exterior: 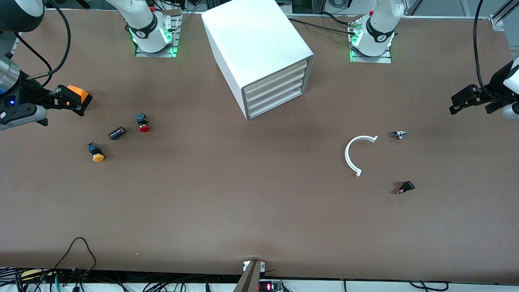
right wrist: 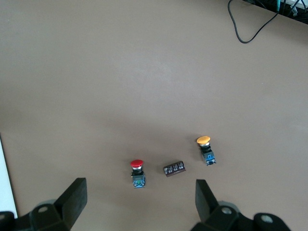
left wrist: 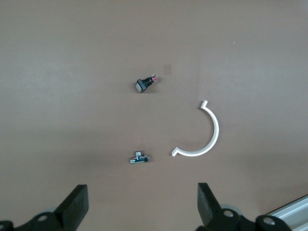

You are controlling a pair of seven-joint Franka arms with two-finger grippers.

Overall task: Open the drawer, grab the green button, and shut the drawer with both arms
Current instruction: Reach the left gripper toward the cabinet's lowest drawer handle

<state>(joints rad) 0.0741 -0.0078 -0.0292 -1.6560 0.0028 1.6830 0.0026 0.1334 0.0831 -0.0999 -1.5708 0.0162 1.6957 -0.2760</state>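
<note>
At the right arm's end of the table (exterior: 211, 211), the right gripper (exterior: 72, 99) is held above the bare brown surface, and in the right wrist view its two black fingers (right wrist: 72, 197) are seen spread wide with nothing between them. Near it on the table three small parts are laid out: an orange-capped button (exterior: 95, 152) nearest the front camera, a small dark cylinder (exterior: 117, 132) beside it, and a red-capped button (exterior: 142, 122) a little farther from the camera. Toward the middle of the table, close to the robots' bases, the white cabinet (exterior: 259, 48) is set at an angle, and its four cream fronts are all seen flush with the frame. The drawer (exterior: 275, 106), the lowest of the four, is shut. The green-capped button is not seen in any view, so its place cannot be told. Toward the left arm's end, a white curved strip (exterior: 352, 152) is laid flat on the table, with a small silvery metal fitting (exterior: 399, 134) beside it and a small black part with a red tip (exterior: 405, 187) nearer to the front camera. At that end of the table the left gripper (exterior: 460, 103) is held above the surface, and in the left wrist view its fingers (left wrist: 77, 204) are seen wide apart and empty, over the table near the metal fitting.
</note>
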